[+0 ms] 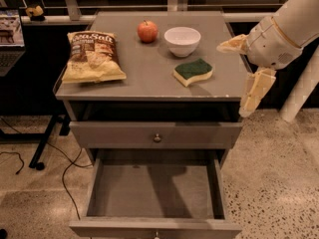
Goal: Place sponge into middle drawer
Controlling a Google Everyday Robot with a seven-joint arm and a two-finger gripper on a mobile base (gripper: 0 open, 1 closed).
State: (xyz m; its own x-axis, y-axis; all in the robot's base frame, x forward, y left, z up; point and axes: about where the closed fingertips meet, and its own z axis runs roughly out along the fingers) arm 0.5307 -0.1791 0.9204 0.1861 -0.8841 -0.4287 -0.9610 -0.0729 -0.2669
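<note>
The sponge (193, 71), pale yellow with a dark green face up, lies on the grey cabinet top (149, 63), right of centre and in front of the white bowl. My gripper (232, 80) is open and empty at the cabinet's right edge, just right of the sponge and apart from it. One finger (231, 45) points left over the top's edge; the other (253, 92) hangs down beside the cabinet. The middle drawer (155, 190) is pulled out below, its flat grey floor bare, its knob (157, 235) at the frame's bottom edge.
A white bowl (182, 40), a red apple (147, 31) and a chip bag (93, 56) sit on the cabinet top. A shut drawer front with a knob (157, 138) is one tier above the open drawer. Cables and a stand leg lie on the floor at left.
</note>
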